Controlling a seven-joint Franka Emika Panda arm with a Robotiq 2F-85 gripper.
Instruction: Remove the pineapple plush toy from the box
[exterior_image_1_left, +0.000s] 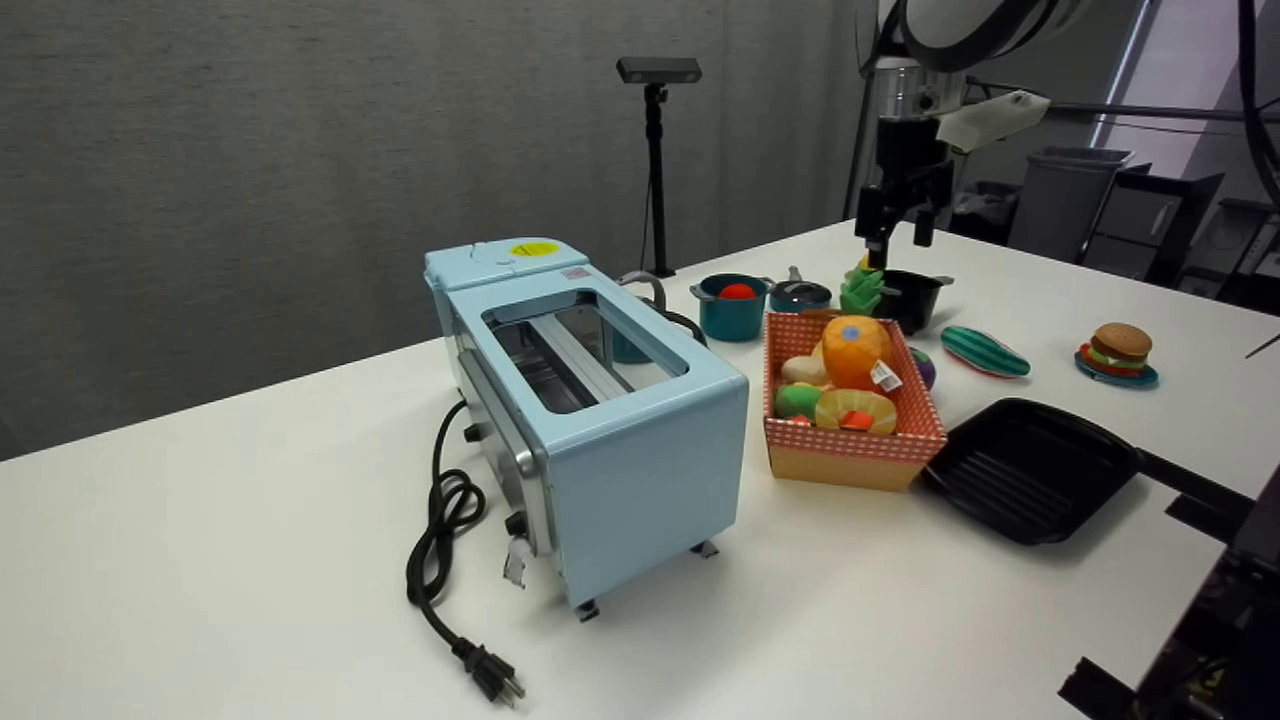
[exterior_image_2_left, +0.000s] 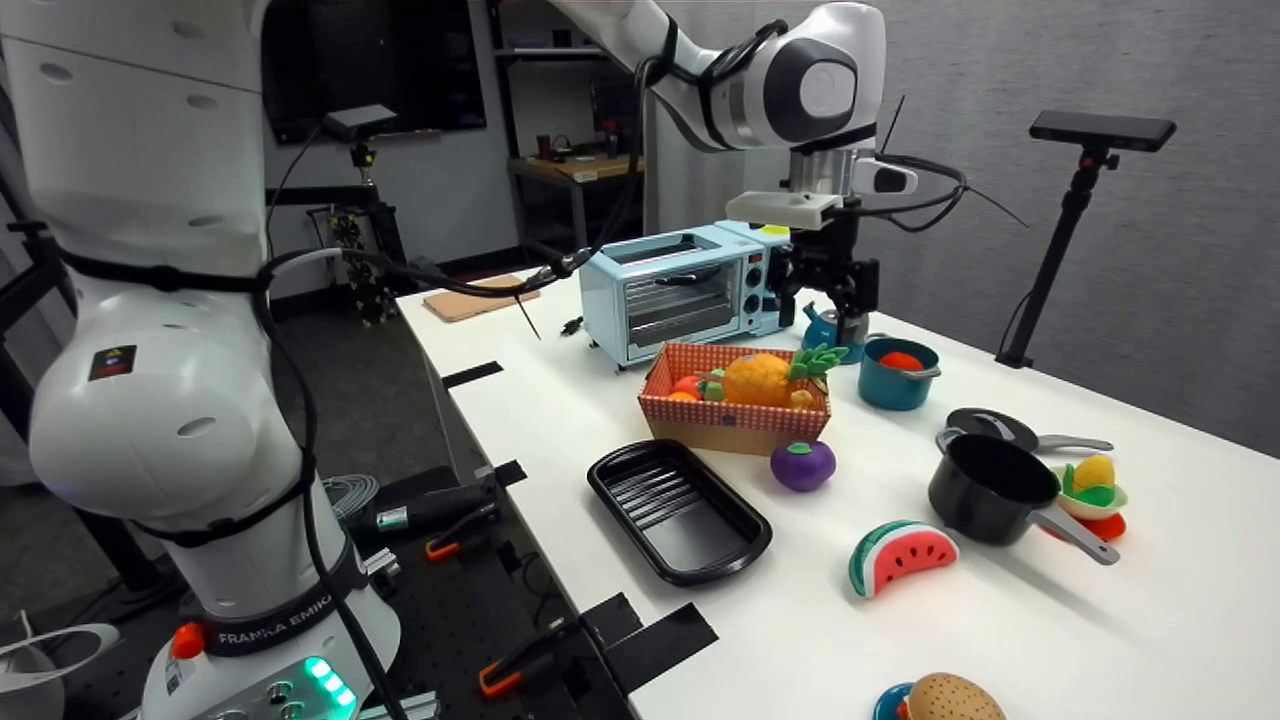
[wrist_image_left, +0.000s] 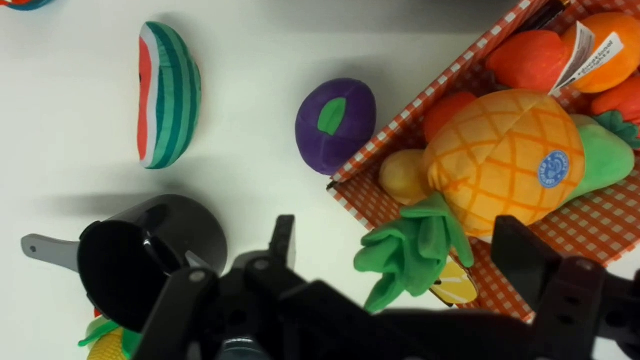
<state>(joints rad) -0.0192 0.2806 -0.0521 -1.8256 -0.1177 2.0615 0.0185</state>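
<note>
In an exterior view my arm (exterior_image_2_left: 150, 200) is standing beside the bench (exterior_image_2_left: 1150, 610), its links rising past the top edge and its forearm sloping down to a wrist (exterior_image_2_left: 825, 85) positioned over the bench. From my distance I am finding the fingers (wrist_image_left: 520, 260) pointing downward and standing wide apart; in the wrist view the gap between them is framing the leafy tuft (wrist_image_left: 415, 245) of the pineapple plush toy (wrist_image_left: 505, 165). The toy is lying on its side inside the box (wrist_image_left: 600, 215), among other plush fruits (wrist_image_left: 530, 60), its tuft projecting over the rim at one end.

Markings: the base collar (exterior_image_2_left: 275, 625) is carrying FRANKA EMIKA, the last letter being partly hidden. Higher on the arm a warning label (exterior_image_2_left: 112, 362) with a triangle is showing, its text too small for reading. The toy is bearing a round blue badge (wrist_image_left: 553, 169); its lettering is defeating me. Near it, a white tag (wrist_image_left: 600, 60) is displaying what I am reading, tentatively, as "Educational Insights"; which toy it belongs to, I cannot tell. The toaster oven (exterior_image_1_left: 640, 470) is wearing a yellow sticker (exterior_image_1_left: 533, 249), its print illegible.
</note>
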